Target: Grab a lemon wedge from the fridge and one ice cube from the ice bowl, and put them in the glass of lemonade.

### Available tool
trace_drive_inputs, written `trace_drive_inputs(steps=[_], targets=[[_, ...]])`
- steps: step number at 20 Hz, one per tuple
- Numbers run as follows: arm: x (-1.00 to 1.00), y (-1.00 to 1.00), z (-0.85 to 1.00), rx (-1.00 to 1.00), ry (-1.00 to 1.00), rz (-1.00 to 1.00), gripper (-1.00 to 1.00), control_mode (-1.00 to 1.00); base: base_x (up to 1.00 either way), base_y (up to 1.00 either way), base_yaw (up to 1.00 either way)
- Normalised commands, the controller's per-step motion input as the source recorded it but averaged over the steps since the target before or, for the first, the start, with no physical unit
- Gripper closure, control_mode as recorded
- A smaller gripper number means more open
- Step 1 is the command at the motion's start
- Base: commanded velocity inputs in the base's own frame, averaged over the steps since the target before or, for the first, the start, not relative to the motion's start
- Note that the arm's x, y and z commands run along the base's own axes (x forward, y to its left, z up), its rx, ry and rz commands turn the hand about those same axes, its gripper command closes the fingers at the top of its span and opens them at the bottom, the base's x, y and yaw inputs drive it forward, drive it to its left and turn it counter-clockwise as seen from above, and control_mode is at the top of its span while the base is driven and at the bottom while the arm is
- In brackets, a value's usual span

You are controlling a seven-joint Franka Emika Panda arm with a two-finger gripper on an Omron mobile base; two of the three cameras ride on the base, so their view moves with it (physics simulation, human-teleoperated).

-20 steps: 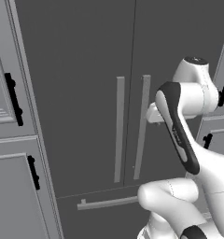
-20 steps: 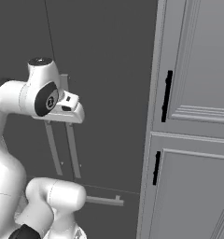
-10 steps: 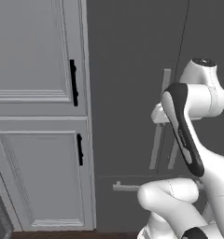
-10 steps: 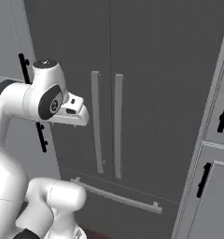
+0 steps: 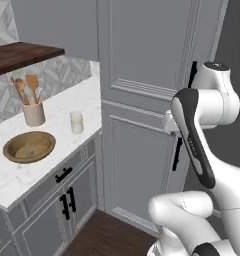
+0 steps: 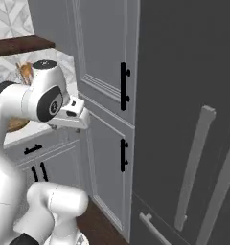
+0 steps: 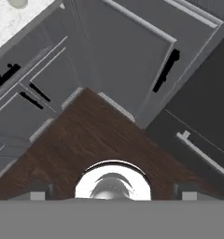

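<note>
I'm turning the base away from the fridge (image 6: 184, 95) at three o'clock, tool (image 7: 113, 193) released, aiming for the counter.

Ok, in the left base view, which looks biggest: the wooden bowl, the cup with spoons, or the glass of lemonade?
Largest to smallest, as they look:
1. ice bowl, widest by far
2. beige utensil cup
3. glass of lemonade, the smallest

The cup sits farther back than the bowl, so nearness helps the bowl a little.
</note>
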Motion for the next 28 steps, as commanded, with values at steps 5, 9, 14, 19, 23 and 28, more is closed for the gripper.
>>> trace_drive_inputs(steps=[5,9,14,19,23,28], targets=[[0.0,0.0,0.0,0.0,0.0,0.0,-1.0,1.0,0.44,0.27,0.75],[0.0,0.0,0.0,0.0,0.0,0.0,-1.0,1.0,0.65,0.11,0.76],[0.0,0.0,0.0,0.0,0.0,0.0,-1.0,1.0,1.0,-0.09,0.66],[0.0,0.0,0.0,0.0,0.0,0.0,-1.0,1.0,0.87,-0.39,0.51],[0.0,0.0,0.0,0.0,0.0,0.0,-1.0,1.0,0.24,-0.59,0.19],[0.0,0.0,0.0,0.0,0.0,0.0,-1.0,1.0,0.28,-0.33,0.08]])
